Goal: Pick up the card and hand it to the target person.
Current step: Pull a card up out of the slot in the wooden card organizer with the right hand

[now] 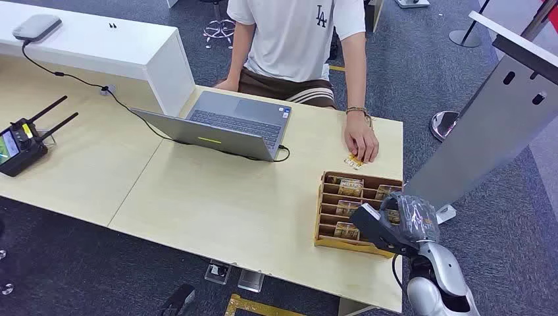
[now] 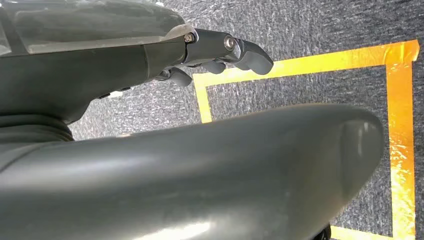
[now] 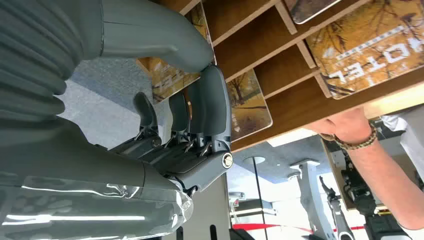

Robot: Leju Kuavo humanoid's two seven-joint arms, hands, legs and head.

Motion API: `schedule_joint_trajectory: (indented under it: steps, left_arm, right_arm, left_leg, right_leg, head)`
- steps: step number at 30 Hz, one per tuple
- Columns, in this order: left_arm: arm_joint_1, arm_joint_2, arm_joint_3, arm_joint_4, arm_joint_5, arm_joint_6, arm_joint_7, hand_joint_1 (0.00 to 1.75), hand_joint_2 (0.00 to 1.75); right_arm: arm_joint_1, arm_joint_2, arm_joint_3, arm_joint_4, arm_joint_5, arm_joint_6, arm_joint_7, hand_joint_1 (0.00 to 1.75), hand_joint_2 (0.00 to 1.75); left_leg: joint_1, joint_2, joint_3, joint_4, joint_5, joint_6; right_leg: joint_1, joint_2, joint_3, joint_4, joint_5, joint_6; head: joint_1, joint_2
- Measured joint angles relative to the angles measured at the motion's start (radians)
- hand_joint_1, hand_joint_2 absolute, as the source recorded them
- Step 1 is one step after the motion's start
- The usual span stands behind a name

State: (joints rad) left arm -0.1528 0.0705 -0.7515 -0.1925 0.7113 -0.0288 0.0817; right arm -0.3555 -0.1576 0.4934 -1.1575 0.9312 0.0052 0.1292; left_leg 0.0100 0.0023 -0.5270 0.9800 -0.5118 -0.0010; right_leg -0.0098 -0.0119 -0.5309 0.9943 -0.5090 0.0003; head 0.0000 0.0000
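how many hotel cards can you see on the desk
6 at least: five gold hotel cards in the slotted wooden holder at, one under the person's hand. The right hand may hide more.

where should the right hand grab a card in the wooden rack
Pinch the card's upper edge, the part standing clear of the wooden rack's divider, coming down from above with the right hand. The slots probably block any sideways approach.

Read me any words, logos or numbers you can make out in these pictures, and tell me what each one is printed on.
"LA": logo on the chest of the person's white T-shirt.
"HOTEL": seen upside down on a card in the wooden card rack.
Prints on the other cards in the rack, the card under the person's hand and the controller screen: too small or blurred to read.
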Motion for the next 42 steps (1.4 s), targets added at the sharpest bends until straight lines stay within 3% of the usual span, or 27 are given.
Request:
schedule_joint_trajectory:
  steps: [11, 19, 26, 42]
  left_arm:
    - [0.000, 0.000, -0.003, -0.001, 0.003, -0.001, -0.001, 0.00, 0.00]
    - [0.000, 0.000, -0.005, -0.001, 0.004, -0.001, -0.001, 0.00, 0.00]
    - [0.001, 0.000, -0.008, -0.001, 0.007, 0.000, -0.003, 0.00, 0.00]
    - [0.001, 0.002, -0.013, -0.001, 0.011, -0.001, -0.006, 0.00, 0.00]
  right_arm:
    - [0.000, -0.003, 0.002, -0.003, -0.001, 0.006, 0.003, 1.28, 1.75]
    - [-0.002, -0.004, 0.003, -0.003, -0.002, 0.008, 0.004, 1.18, 1.75]
    - [-0.002, -0.007, -0.004, -0.021, -0.006, 0.001, 0.007, 0.95, 1.75]
    - [0.007, -0.019, -0.019, -0.077, -0.007, 0.004, 0.010, 0.99, 1.75]
  left_leg:
    - [0.000, 0.000, 0.000, 0.000, 0.000, 0.000]
    - [0.000, 0.000, 0.000, 0.000, 0.000, 0.000]
    - [0.000, 0.000, 0.000, 0.001, 0.000, 0.000]
    - [0.000, -0.001, 0.000, 0.001, 0.000, 0.000]
  right_leg:
    - [0.000, 0.000, 0.000, 0.000, 0.000, 0.000]
    - [0.000, 0.000, 0.000, 0.000, 0.000, 0.000]
    - [0.000, 0.000, 0.000, 0.001, 0.000, 0.000]
    - [0.000, -0.001, 0.000, 0.001, -0.001, 0.000]
  head:
    - [0.000, 0.000]
    - [0.000, 0.000]
    - [0.000, 0.000]
    - [0.000, 0.000]
